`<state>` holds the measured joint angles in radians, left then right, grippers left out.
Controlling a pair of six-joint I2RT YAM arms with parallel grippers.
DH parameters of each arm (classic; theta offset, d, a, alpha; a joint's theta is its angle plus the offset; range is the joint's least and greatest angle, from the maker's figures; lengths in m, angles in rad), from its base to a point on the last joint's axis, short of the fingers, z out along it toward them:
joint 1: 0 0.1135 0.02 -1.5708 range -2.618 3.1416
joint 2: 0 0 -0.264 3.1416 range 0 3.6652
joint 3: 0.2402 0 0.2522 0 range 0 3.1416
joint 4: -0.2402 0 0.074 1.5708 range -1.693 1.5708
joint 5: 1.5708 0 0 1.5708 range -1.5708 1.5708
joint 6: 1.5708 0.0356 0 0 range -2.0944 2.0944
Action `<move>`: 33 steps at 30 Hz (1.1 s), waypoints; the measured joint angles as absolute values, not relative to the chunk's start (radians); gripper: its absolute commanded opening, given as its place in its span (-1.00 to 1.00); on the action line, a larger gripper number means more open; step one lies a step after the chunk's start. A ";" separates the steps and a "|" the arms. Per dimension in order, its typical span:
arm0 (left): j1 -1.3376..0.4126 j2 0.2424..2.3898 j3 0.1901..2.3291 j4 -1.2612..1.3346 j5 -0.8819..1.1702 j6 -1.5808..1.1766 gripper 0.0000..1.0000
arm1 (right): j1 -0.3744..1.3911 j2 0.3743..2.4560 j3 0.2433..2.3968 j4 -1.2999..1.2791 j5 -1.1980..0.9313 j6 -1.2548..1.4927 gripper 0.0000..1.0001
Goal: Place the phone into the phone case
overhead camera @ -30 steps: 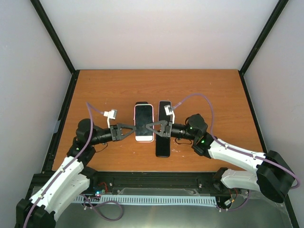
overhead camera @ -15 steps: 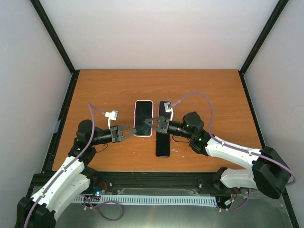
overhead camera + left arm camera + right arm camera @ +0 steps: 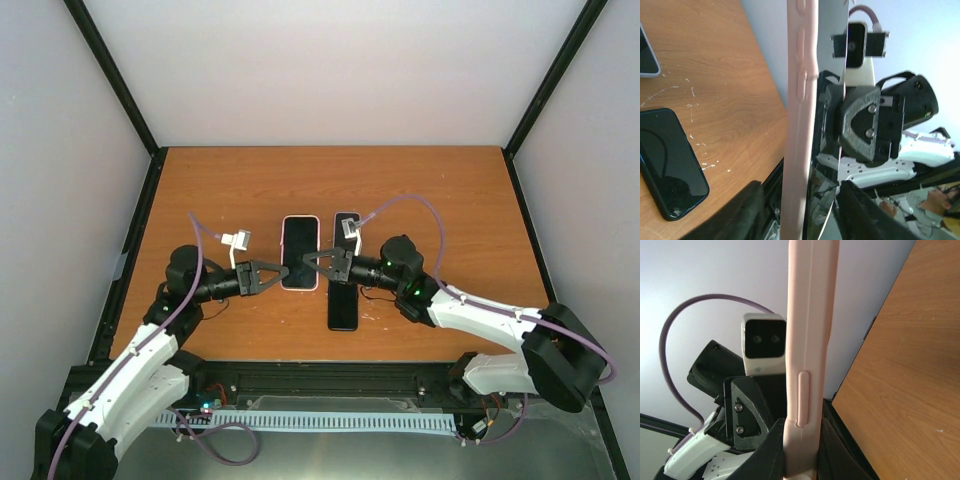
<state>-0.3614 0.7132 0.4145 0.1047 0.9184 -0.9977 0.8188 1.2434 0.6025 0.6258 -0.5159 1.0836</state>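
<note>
Seating step. The pink phone case (image 3: 800, 125), with the phone (image 3: 300, 250) seemingly only partly pressed in, is held edgewise above the table (image 3: 450, 200), clamped by right gripper, with left gripper (image 3: 283, 273) open around its edge. Next, squeezing until flush is judged necessary.

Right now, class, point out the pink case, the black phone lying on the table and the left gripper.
pink case (image 3: 807, 340), right wrist view, its side wall
black phone (image 3: 342, 308), top view, its near half
left gripper (image 3: 283, 273), top view, between its jaws
</note>
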 measured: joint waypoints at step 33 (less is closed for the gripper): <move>-0.361 0.925 0.427 0.025 0.797 -0.910 -0.99 | 0.774 1.254 0.507 0.527 -0.477 1.069 1.00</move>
